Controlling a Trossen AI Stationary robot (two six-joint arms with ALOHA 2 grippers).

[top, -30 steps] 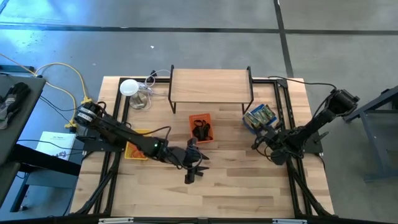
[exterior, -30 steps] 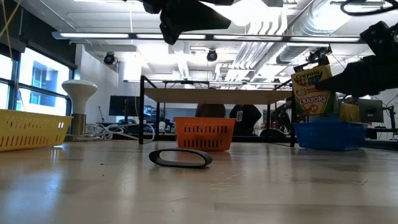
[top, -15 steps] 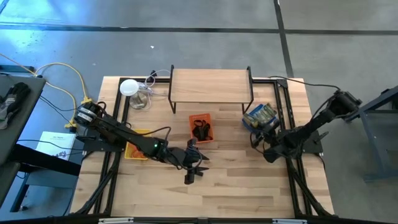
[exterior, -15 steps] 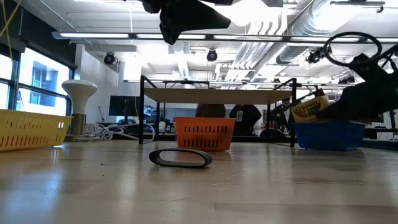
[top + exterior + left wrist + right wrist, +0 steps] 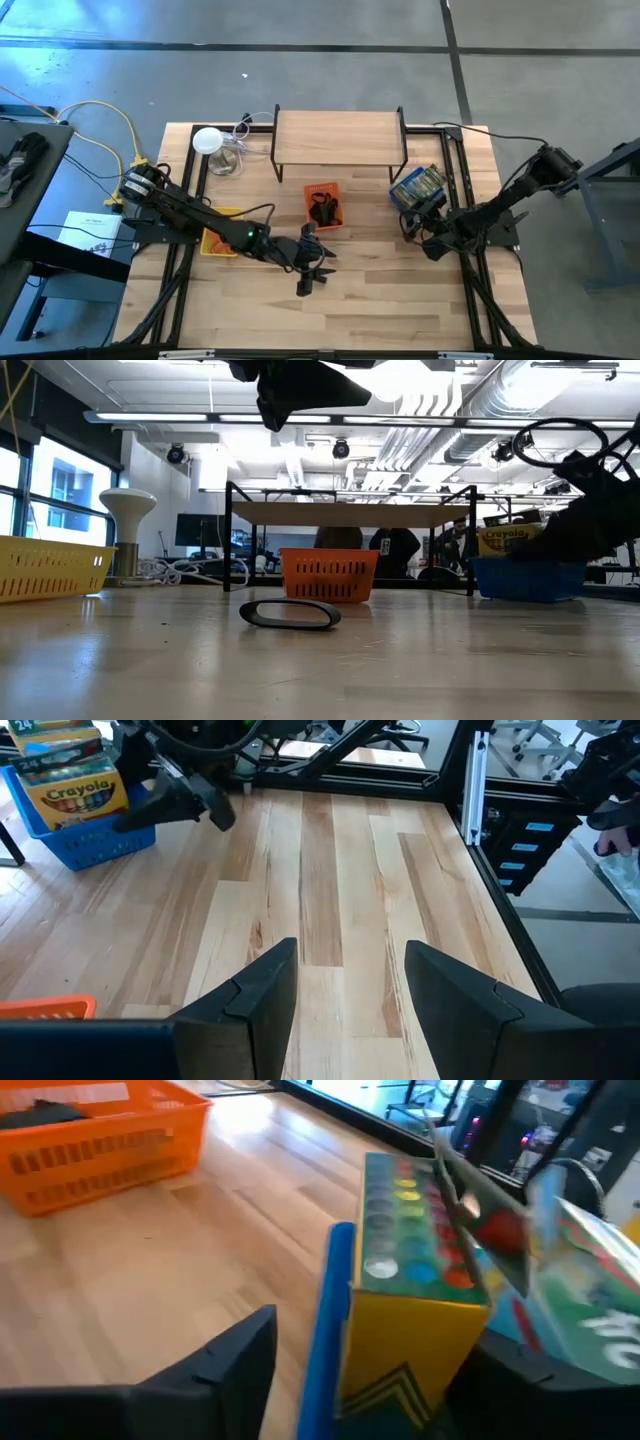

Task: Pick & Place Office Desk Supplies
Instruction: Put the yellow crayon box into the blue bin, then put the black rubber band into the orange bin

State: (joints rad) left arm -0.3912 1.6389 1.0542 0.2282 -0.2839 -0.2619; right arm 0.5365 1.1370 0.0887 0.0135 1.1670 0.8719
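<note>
Reaching right gripper [image 5: 412,222] at blue tray [image 5: 404,200], jaws spread.

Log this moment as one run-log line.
left gripper: open, above mid-table | right gripper: open, beside blue tray | crayon box: in tray | black loop: on table

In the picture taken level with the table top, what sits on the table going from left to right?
Yellow tray → white lamp → black loop lying flat → orange tray → blue tray holding a Crayola crayon box.
</note>
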